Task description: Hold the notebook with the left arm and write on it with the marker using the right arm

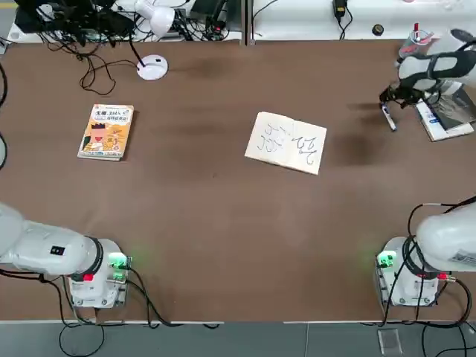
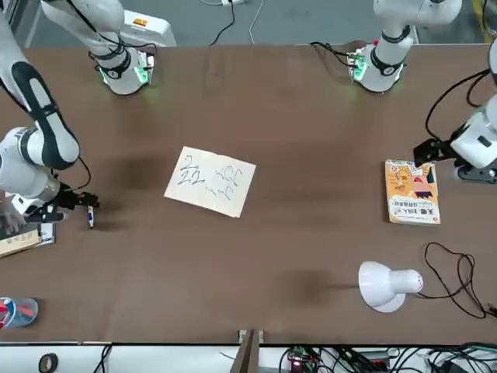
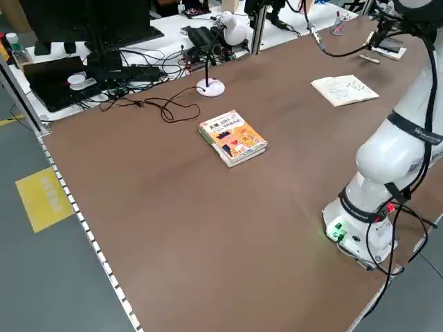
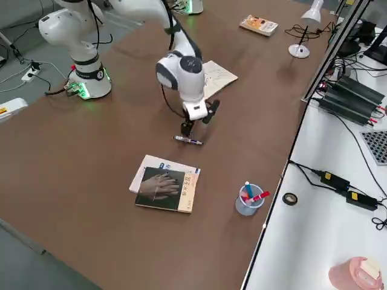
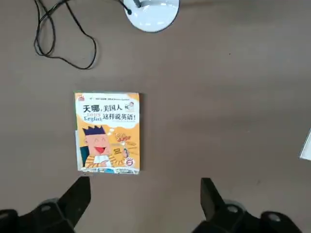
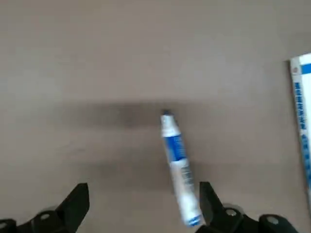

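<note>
Fingers of the right gripper (image 6: 141, 206) stand wide apart and hold nothing; the marker (image 6: 179, 167) lies flat on the bench (image 1: 208, 223) between and just ahead of them, clear of both tips. From overhead, this gripper (image 1: 388, 97) hovers at the far right of the bench, right above the marker (image 1: 389, 117), next to a grey-covered book (image 4: 163, 190) and not far from a clear cup of pens (image 4: 248, 199). By the look of it, the marker has been set down off to the side so it lies clear of the page.

The notebook (image 1: 286, 142) lies open near the middle of the bench, well apart from both grippers, its pale pages carrying dark scribbles, so the writing appears done. Nothing pins it now.

The left gripper (image 5: 143, 204) also has its fingers spread wide and empty; it hangs above the orange-yellow book (image 5: 108, 132) on the left part of the bench, with a white lamp base (image 5: 151, 12) beyond. It sits far from the notebook, which suggests the holding job is over and both arms are free to pull away.
</note>
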